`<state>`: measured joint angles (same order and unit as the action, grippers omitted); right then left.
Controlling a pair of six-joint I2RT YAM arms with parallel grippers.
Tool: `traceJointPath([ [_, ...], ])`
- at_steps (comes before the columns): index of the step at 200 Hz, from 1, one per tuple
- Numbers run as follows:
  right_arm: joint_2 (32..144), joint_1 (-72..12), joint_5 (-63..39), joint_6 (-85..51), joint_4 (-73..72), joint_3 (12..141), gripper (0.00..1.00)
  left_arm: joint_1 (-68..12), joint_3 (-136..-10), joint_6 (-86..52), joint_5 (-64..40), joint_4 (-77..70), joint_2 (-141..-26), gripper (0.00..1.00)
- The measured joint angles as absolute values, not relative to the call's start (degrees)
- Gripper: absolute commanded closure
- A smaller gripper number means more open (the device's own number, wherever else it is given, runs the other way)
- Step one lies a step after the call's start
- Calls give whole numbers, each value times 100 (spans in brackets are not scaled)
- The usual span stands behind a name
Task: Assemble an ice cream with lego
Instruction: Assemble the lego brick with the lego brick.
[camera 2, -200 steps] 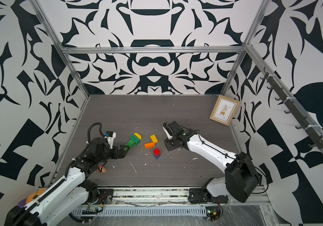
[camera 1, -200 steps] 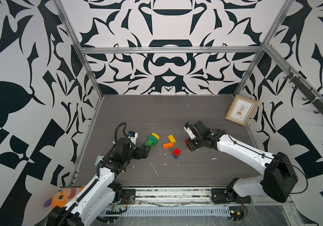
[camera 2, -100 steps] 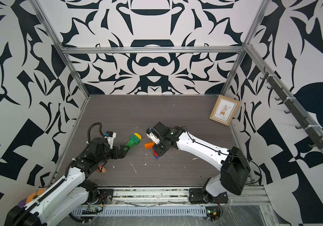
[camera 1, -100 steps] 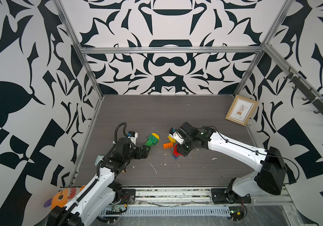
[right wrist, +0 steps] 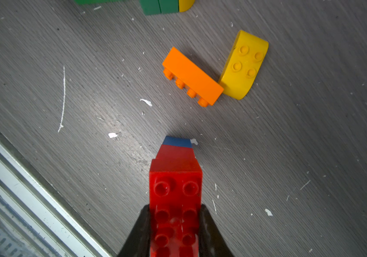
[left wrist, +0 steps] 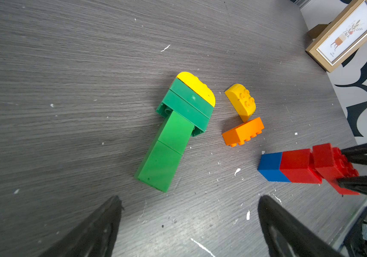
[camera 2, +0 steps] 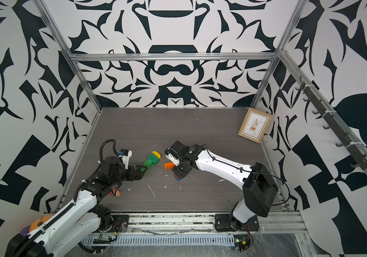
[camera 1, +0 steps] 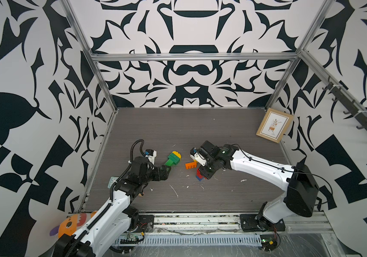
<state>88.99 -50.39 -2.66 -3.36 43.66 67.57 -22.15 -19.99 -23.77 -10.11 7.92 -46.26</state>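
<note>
Since a second back the right gripper [right wrist: 174, 213] swung toward the tabletop's [camera 1: 178, 124] middle, clenched on a red brick [right wrist: 174, 175] now touching the red-and-blue stack's [left wrist: 289, 166] top; left gripper [left wrist: 190, 198] gapes open, farther off.

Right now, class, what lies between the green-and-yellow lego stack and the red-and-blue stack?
An orange brick on its side, with a yellow rounded brick at its end; the left wrist view shows both.
</note>
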Motion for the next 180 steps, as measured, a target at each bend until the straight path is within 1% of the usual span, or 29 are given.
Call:
traceJointPath([
  [108, 8960, -5144, -220, -342, 4263, 6803, 76, -2215, -1999, -2377, -1020, 792, -4637, 1],
  [125, 9019, -5151, -156, -342, 4268, 6855, 74, -2215, -1999, -2377, -1022, 792, -4637, 1],
  [143, 9085, -5153, -102, -340, 4270, 6871, 69, -2215, -1999, -2377, -1024, 792, -4637, 1],
  [180, 9124, -5210, -3, -338, 4303, 6925, 65, -2215, -1999, -2375, -1024, 790, -4637, 1],
])
